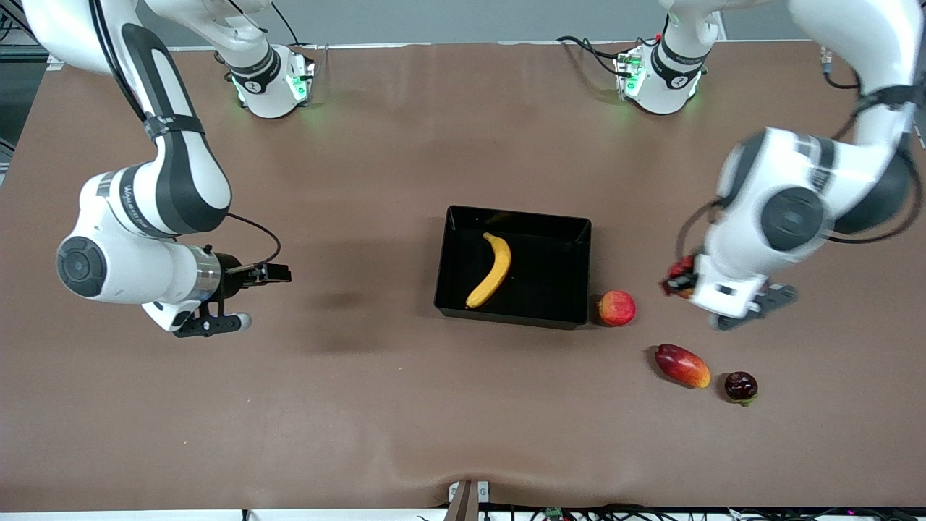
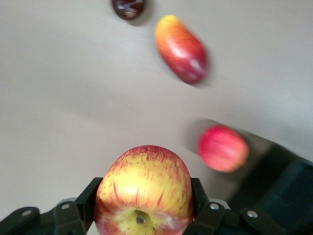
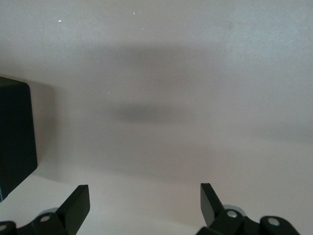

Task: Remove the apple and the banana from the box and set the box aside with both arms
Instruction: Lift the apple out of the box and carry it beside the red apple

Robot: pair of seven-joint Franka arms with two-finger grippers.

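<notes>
My left gripper point(image 1: 678, 279) is shut on the red apple with yellow streaks point(image 2: 144, 188), which shows only a little in the front view point(image 1: 680, 270); it hangs above the table beside the tray, toward the left arm's end. The yellow banana point(image 1: 490, 270) lies inside the black tray point(image 1: 506, 312) at mid-table. The tray's corner also shows in the left wrist view point(image 2: 288, 191) and in the right wrist view point(image 3: 14, 132). My right gripper point(image 1: 242, 297) is open and empty point(image 3: 145, 198) over bare table toward the right arm's end.
A pinkish-red round fruit point(image 1: 616, 307) point(image 2: 223, 148) sits against the tray's corner. A red-orange mango point(image 1: 682, 365) point(image 2: 181, 49) and a small dark fruit point(image 1: 741, 386) point(image 2: 128, 7) lie nearer the front camera than it.
</notes>
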